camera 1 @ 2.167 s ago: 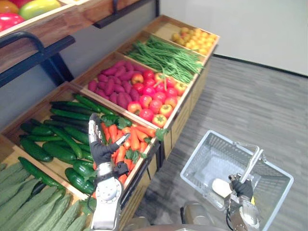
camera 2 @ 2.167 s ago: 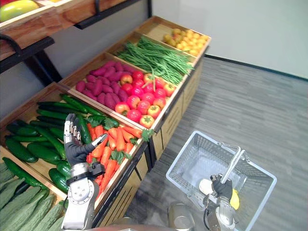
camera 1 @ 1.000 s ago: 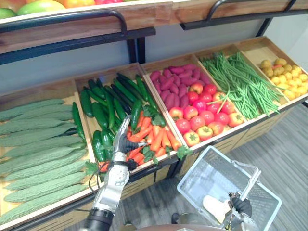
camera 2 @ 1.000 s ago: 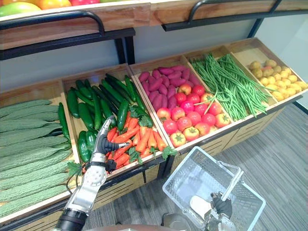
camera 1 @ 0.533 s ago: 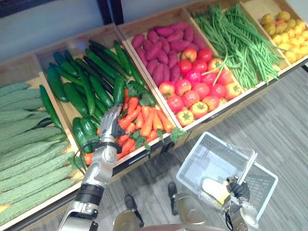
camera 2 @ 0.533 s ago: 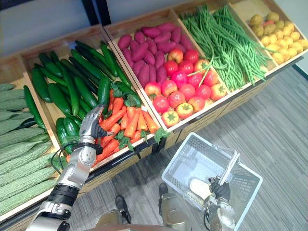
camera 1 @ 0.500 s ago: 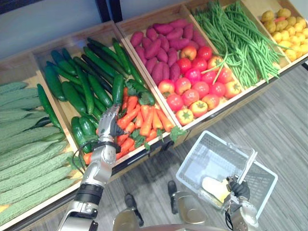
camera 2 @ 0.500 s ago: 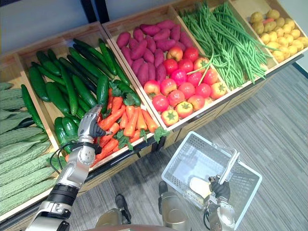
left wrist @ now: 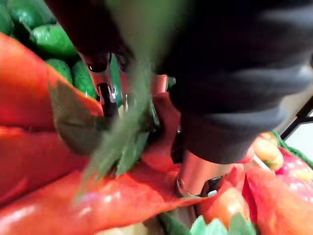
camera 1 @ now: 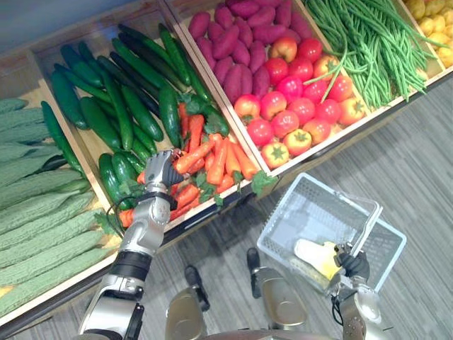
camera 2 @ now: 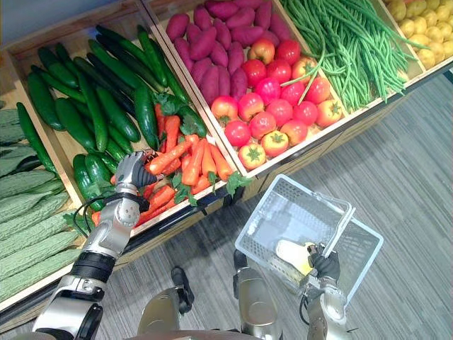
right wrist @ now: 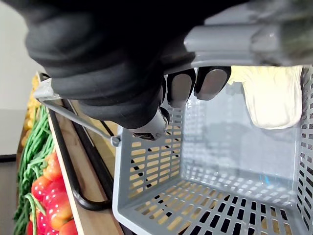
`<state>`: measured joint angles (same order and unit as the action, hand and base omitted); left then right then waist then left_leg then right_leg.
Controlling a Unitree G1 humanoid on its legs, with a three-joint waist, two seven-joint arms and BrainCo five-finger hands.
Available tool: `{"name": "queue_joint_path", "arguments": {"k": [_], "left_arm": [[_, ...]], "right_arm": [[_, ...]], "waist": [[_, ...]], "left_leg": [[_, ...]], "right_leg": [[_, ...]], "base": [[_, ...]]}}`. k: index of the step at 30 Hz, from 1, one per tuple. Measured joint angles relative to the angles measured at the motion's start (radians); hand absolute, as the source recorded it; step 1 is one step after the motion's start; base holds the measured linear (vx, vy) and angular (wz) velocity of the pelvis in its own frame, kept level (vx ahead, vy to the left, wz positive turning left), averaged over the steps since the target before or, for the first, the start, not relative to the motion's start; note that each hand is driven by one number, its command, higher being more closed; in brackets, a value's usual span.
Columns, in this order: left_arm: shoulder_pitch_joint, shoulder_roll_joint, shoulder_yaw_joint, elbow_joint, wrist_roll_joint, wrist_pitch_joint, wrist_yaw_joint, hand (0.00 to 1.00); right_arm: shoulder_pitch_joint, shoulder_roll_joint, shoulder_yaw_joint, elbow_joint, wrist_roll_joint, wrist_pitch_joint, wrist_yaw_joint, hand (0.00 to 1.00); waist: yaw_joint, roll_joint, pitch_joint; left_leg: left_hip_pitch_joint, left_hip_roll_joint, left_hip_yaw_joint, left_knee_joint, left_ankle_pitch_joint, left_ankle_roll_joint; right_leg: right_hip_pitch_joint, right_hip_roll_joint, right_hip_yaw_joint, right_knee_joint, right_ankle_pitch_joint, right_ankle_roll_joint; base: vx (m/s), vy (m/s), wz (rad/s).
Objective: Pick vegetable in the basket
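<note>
My left hand (camera 1: pixel 161 175) reaches into the carrot pile (camera 1: pixel 225 161) in the wooden crate, and its fingers are curled round an orange carrot (camera 1: pixel 192 156) that sticks out up and to the right. In the left wrist view that carrot (left wrist: pixel 112 196) lies across between the thumb and a finger (left wrist: pixel 193 174). My right hand (camera 1: pixel 352 264) is shut on the handle (right wrist: pixel 244 41) of the grey plastic basket (camera 1: pixel 289 210), which hangs over the floor at the right. A pale yellow-white vegetable (right wrist: pixel 271 95) lies inside it.
Cucumbers (camera 1: pixel 99 120) fill the same crate's far side, and bitter gourds (camera 1: pixel 35 212) lie to the left. Sweet potatoes (camera 1: pixel 241 42), tomatoes (camera 1: pixel 297 106) and green beans (camera 1: pixel 375 42) are to the right. Grey floor (camera 1: pixel 417 170) runs in front of the stand.
The camera has tilted down. My left hand's fingers, straight before, have curled round a carrot. The right hand keeps its hold on the basket handle.
</note>
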<state>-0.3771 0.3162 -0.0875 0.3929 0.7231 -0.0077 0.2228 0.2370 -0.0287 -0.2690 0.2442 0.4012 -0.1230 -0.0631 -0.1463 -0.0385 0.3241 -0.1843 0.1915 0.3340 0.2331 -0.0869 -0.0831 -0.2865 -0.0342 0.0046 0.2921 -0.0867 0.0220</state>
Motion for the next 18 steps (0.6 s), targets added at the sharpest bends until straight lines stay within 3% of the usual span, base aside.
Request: {"name": "queue_joint_path", "arguments": {"k": [8, 18], "left_arm": [[0.015, 0.000, 0.008, -0.006, -0.018, 0.003, 0.001, 1.00], [0.149, -0.059, 0.101, -0.302, -0.058, -0.003, 0.103, 1.00]], "right_arm": [[-0.004, 0.000, -0.004, 0.005, 0.002, -0.001, 0.000, 1.00], [0.000, 0.004, -0.021, 0.024, 0.003, -0.001, 0.000, 1.00]], "waist": [[-0.002, 0.005, 0.003], [-0.003, 0.015, 0.004]], "left_leg": [[0.027, -0.003, 0.003, -0.011, 0.000, 0.000], [0.097, -0.026, 0.000, -0.058, 0.001, 0.001]], "right_leg": [[0.024, -0.001, 0.003, -0.007, 0.000, 0.000], [0.105, -0.006, 0.001, -0.073, 0.015, 0.015]], "base": [[0.00, -0.002, 0.00], [0.01, 0.011, 0.01]]}}
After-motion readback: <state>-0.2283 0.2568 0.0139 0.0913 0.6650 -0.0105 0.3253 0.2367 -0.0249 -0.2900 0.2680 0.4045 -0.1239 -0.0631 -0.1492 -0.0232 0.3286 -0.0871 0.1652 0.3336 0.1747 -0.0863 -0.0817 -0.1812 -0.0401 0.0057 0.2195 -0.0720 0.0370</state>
